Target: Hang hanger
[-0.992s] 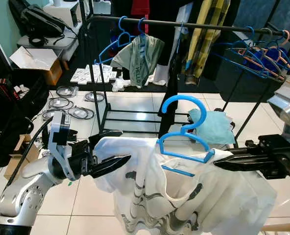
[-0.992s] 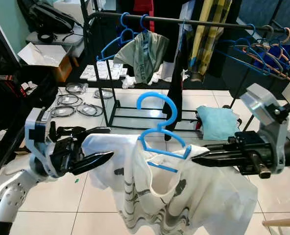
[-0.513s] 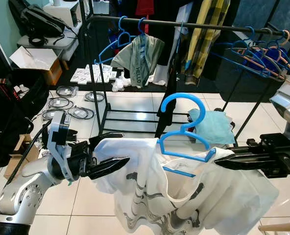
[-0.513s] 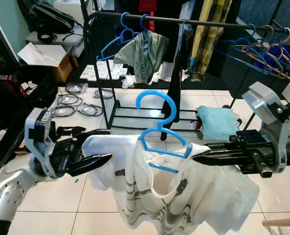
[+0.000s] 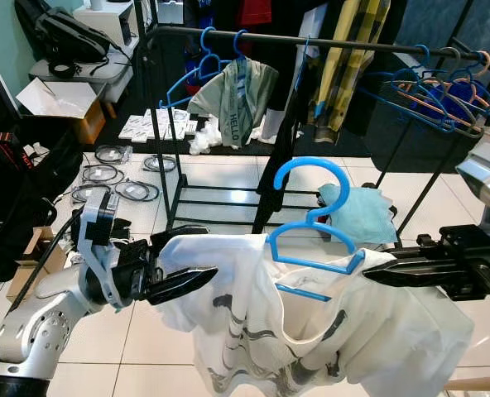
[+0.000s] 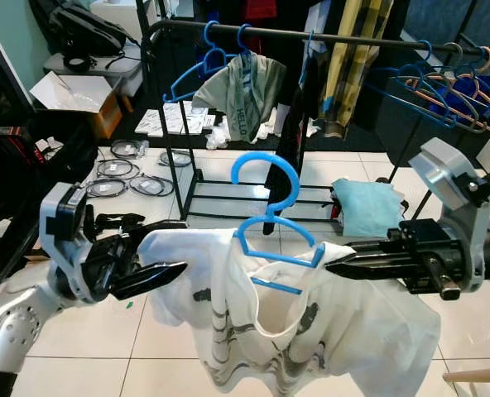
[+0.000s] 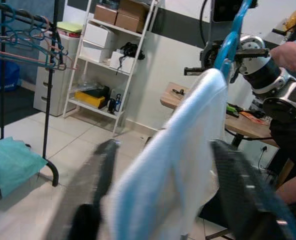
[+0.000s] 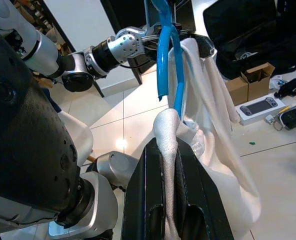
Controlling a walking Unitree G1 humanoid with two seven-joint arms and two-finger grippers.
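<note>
1. Right gripper (image 5: 371, 275): fingers pressed together on the right shoulder of the white patterned shirt (image 5: 311, 331), at the right tip of the blue hanger (image 5: 311, 227).
2. Left gripper (image 5: 191, 265): fingers spread above and below the shirt's left shoulder, cloth lying between them in the left wrist view; firm contact not discernible.
3. Blue hanger: held upright between the two grippers, hook uppermost, arms threaded into the shirt's neck opening, well below the clothes rail (image 5: 328, 40).
4. White patterned shirt: draped from the hanger, hem hanging low over the tiled floor (image 5: 220, 178).
5. Clothes rail: black, carrying blue hangers, a grey-green garment (image 5: 237, 95) and a yellow plaid garment (image 5: 348, 58).
6. Teal cloth (image 5: 361, 211): lying on the lower bars of the rail's frame.
7. Coiled cables (image 5: 117, 178): scattered on the floor to the left.
</note>
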